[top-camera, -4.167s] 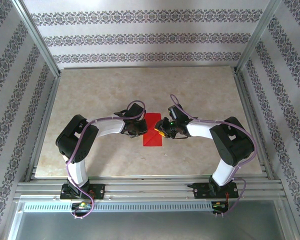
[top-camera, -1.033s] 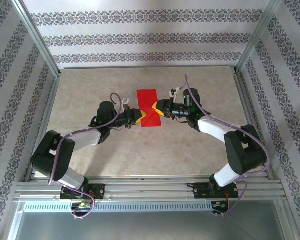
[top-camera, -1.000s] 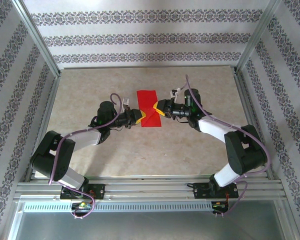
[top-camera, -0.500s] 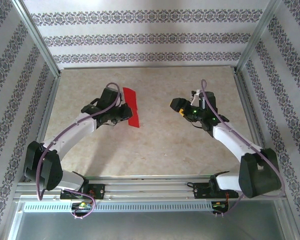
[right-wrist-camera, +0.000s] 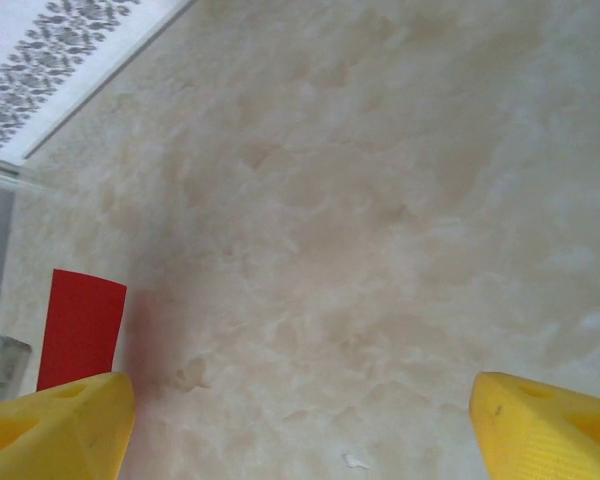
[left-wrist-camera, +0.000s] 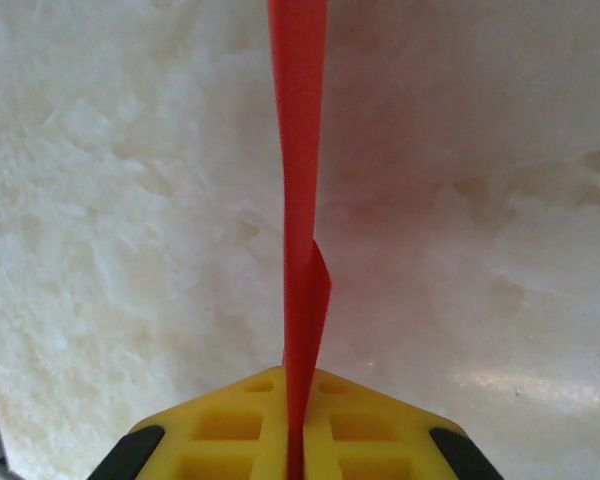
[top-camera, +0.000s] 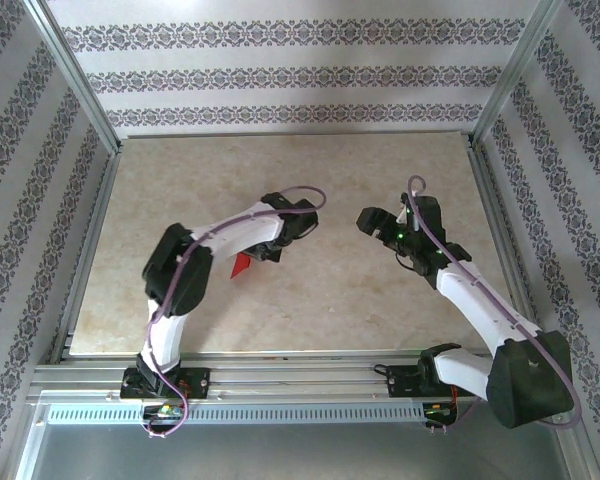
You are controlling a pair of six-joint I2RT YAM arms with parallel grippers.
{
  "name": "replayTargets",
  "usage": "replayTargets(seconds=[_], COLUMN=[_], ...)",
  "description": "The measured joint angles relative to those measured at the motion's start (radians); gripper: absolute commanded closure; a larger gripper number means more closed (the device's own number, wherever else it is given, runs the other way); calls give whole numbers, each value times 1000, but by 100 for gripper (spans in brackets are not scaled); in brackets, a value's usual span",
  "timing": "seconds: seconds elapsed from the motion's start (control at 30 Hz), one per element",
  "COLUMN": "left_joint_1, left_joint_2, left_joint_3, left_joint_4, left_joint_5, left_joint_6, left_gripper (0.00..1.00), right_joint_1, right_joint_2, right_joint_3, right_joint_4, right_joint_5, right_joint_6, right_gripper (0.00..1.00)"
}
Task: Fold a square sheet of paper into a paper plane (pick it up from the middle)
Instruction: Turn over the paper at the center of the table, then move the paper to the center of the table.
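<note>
My left gripper (left-wrist-camera: 295, 388) is shut on the red sheet of paper (left-wrist-camera: 298, 150). The sheet is folded flat and stands edge-on between the yellow fingers (left-wrist-camera: 230, 425), running away from the camera above the table. From the top view, the left gripper (top-camera: 267, 250) sits near the table's middle, and a red corner of the paper (top-camera: 242, 264) pokes out under the forearm. My right gripper (top-camera: 369, 218) hangs open to the right, apart from the paper, with nothing between its fingers. In the right wrist view the right gripper (right-wrist-camera: 298, 405) faces bare table, with the paper (right-wrist-camera: 80, 325) at far left.
The beige marble table (top-camera: 380, 300) is fenced by aluminium rails (top-camera: 490, 210) and patterned walls on three sides. A tiny white speck (right-wrist-camera: 356, 460) lies on the table under the right gripper. Both arm bases stand at the near edge.
A second ago both grippers held the paper at the back middle. The right gripper opened, let go and drew back right. The left arm carried the paper left, then nearer toward the middle.
</note>
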Motion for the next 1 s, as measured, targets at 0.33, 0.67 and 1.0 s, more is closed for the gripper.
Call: replayTargets(seconds=[0.33, 0.67, 1.0], left_joint_1=[-44, 171, 468], left_joint_2=[109, -338, -677], left_joint_3=[63, -275, -695], left_joint_4=[56, 403, 645], left_joint_5=[203, 566, 668], left_joint_6=[-8, 16, -43], left_gripper=[45, 22, 1], right_joint_1=[-8, 162, 509], right_joint_2=[-13, 153, 614], right_joint_3=[-26, 29, 356], right_joint_4=[-21, -24, 27], right_joint_5=[20, 16, -36], right_joint_6=[10, 19, 52], right_gripper=[19, 31, 55])
